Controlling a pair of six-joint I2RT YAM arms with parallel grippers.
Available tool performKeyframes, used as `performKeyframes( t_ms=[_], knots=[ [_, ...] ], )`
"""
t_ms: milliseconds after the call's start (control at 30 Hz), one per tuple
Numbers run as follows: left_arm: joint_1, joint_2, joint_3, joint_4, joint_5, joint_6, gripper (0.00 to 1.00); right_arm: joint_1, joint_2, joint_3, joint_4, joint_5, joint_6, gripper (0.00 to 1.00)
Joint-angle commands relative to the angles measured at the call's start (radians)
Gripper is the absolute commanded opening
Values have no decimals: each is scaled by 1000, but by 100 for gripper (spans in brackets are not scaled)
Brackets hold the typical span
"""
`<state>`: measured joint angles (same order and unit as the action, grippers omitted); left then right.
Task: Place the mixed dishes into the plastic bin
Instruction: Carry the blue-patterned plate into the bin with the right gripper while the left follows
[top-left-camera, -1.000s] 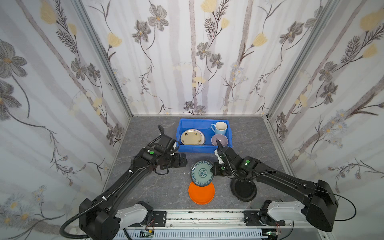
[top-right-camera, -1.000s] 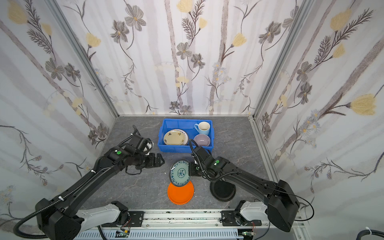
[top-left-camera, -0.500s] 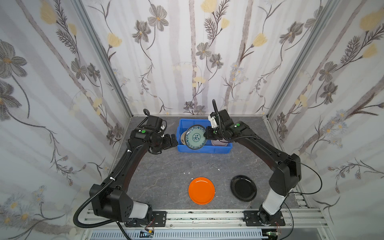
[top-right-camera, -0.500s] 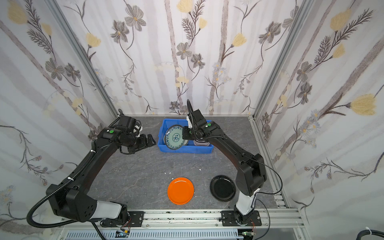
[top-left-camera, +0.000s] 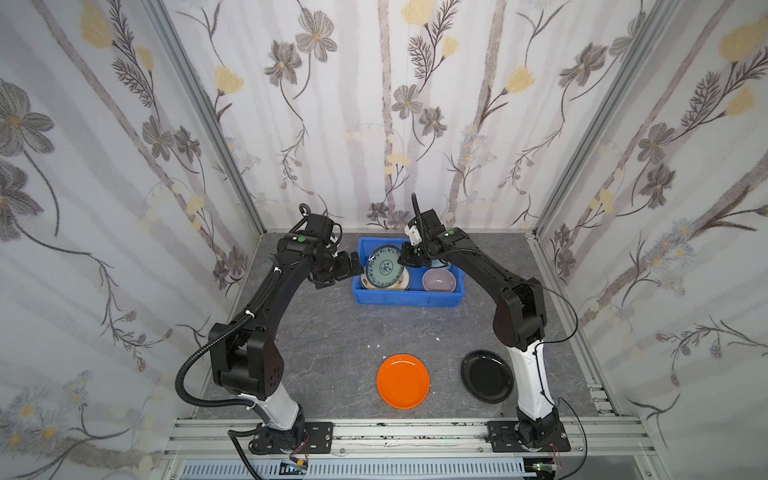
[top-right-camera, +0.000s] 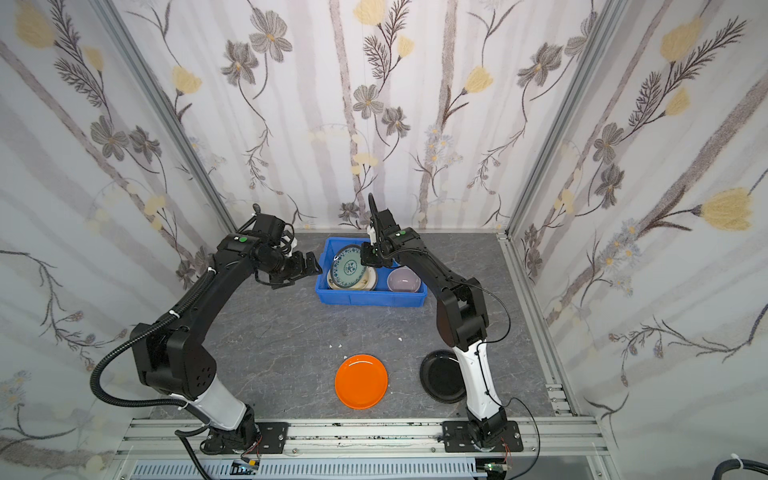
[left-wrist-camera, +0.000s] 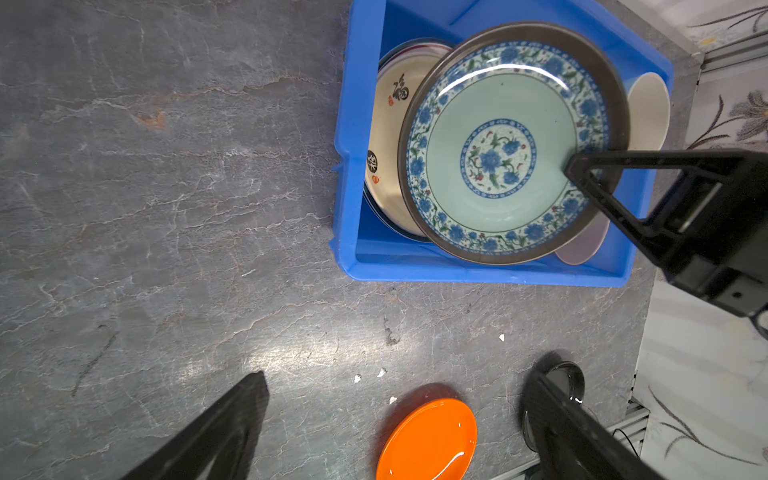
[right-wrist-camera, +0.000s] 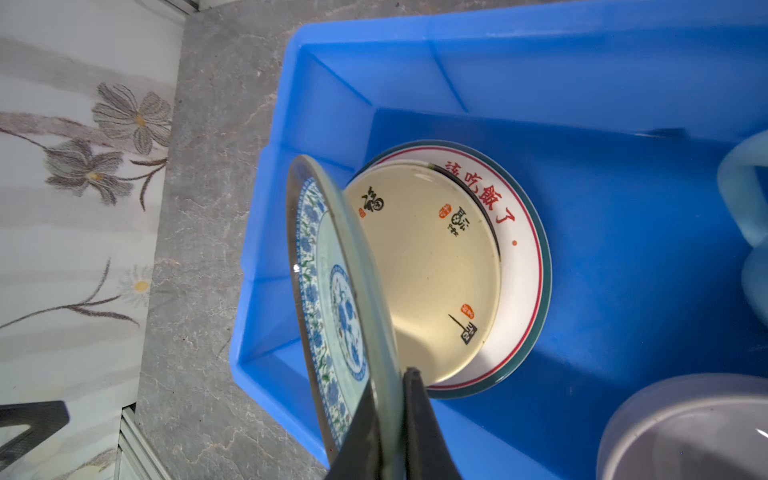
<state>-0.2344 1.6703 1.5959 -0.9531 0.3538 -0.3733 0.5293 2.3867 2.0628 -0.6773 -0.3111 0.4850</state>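
Counting four in the plastic bin (top-left-camera: 407, 297) at 12 o'clock: cream plate (right-wrist-camera: 432, 270) on white lettered plate (right-wrist-camera: 523, 257), lilac bowl (top-left-camera: 439, 279), light blue mug (right-wrist-camera: 748, 199). Right pincer (right-wrist-camera: 392, 382) pinches the teal-patterned plate (top-left-camera: 385, 267) by its 3 o'clock rim over the bin's 9 o'clock half. We read it steeply tilted, facing 9 o'clock. Left pincer (top-left-camera: 349, 266) spread, empty. Orange plate (top-left-camera: 402, 381) and black plate (top-left-camera: 486, 376) wait on the surface (top-left-camera: 324, 332) near 6 o'clock.

Both top views look steeply down from high in front over the whole counter (top-left-camera: 332, 332); both wrist views look down closely, sharing the bin (left-wrist-camera: 457, 276).
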Motion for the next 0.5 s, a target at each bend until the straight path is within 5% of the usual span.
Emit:
performKeyframes(
  t_ms=[0, 333, 467],
  knots=[
    [3, 27, 20, 2, 23, 5, 100, -3, 38, 18, 21, -37, -13, 12],
    [2, 94, 70, -14, 45, 22, 97, -11, 112, 19, 72, -87, 8, 15],
    [2, 101, 73, -21, 51, 28, 97, -15, 129, 19, 74, -97, 14, 26]
  ],
)
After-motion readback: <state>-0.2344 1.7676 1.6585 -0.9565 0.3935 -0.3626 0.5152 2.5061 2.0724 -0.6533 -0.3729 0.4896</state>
